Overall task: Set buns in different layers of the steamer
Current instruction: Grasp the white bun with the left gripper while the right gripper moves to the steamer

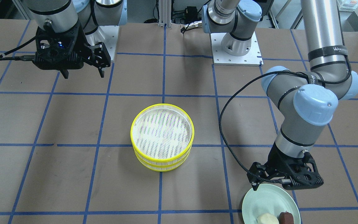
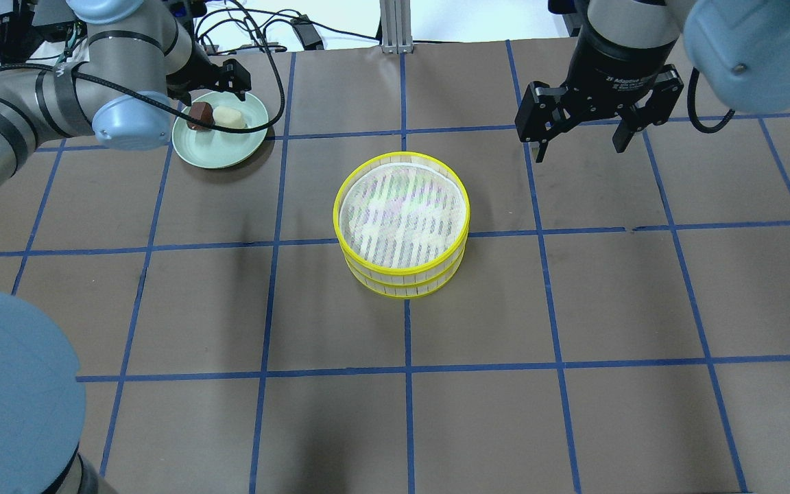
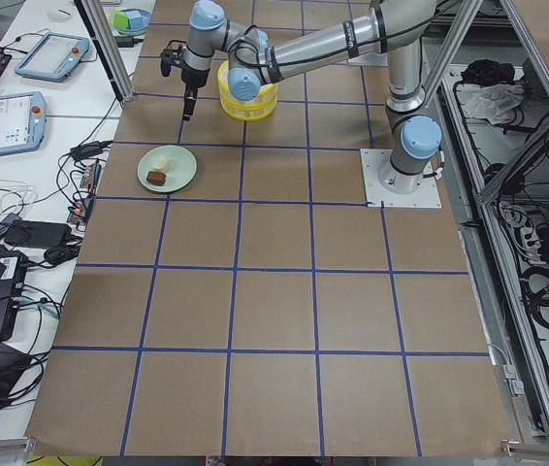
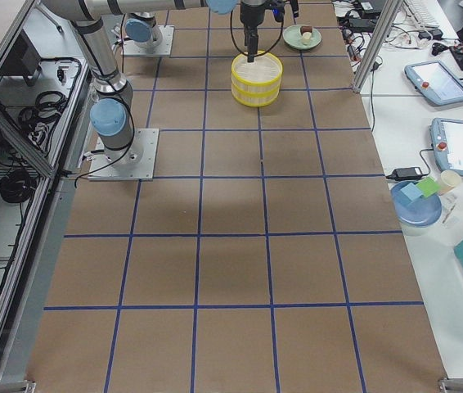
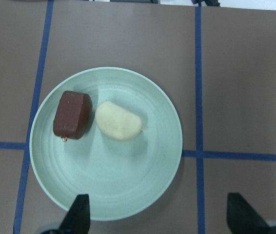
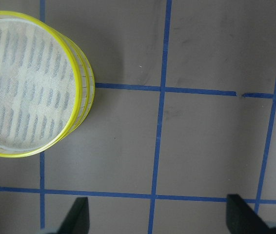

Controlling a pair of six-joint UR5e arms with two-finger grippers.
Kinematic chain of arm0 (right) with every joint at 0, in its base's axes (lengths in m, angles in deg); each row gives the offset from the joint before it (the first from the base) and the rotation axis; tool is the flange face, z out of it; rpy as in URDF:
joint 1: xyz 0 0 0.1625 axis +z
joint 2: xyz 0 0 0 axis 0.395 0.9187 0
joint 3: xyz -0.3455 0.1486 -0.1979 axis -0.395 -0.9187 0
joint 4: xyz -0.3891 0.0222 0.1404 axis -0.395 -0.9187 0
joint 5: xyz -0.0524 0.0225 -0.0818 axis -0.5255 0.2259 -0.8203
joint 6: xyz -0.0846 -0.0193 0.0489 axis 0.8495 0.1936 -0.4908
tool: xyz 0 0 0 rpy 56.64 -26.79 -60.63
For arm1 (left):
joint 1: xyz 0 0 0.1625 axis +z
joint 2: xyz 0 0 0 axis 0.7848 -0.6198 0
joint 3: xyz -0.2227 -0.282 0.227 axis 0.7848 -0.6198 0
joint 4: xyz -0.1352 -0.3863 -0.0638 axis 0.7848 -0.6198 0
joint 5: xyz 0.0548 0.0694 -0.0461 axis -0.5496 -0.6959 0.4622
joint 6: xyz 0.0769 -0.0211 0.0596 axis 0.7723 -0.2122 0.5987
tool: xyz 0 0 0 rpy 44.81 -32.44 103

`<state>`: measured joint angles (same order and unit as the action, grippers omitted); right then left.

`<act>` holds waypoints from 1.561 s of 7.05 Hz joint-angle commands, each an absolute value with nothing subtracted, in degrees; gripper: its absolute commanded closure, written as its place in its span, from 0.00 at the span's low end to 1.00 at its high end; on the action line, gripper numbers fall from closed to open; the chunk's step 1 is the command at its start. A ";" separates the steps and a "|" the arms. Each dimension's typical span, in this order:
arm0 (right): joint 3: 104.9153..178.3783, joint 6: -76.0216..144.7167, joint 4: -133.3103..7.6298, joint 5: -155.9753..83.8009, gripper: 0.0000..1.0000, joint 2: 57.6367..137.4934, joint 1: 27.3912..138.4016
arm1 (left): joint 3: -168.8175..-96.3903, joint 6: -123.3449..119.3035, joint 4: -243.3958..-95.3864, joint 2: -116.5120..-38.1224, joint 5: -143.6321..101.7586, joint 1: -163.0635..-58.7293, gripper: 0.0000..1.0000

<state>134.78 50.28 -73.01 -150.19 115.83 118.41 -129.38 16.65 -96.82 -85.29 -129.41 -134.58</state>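
The two steamer layers are stacked in the middle of the table, with yellow rims and an empty white mesh on top; the stack also shows in the overhead view. The cream bun and the reddish-brown bun lie side by side on a pale green plate. My left gripper hangs open and empty above the plate's near edge, apart from both buns. My right gripper is open and empty, raised above the table to the right of the steamer.
The plate sits at the far left of the table, near its edge. The left arm's cable loops over the table between the steamer and the plate. Blue tape lines grid the brown tabletop.
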 commanded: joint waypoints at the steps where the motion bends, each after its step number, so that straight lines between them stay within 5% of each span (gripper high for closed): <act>1: 134.87 50.06 -72.93 -150.08 0.00 115.65 119.67 | -127.25 22.37 -93.73 -90.57 -126.41 -131.16 0.00; 3: 134.87 49.97 -73.63 -149.82 0.00 115.56 120.03 | -124.53 20.28 -90.64 -93.92 -125.44 -131.15 0.14; 6: 134.70 45.77 -80.70 -149.81 0.00 107.87 121.86 | -123.46 6.15 -90.55 -96.30 -125.18 -131.07 0.00; 11: 137.76 36.61 -91.82 -150.51 0.00 100.36 126.89 | -121.45 -2.66 -90.55 -97.97 -123.35 -131.07 0.00</act>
<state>136.29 37.78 -90.08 -150.45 100.97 126.49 -122.33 -1.28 -90.60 -97.48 -124.65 -131.06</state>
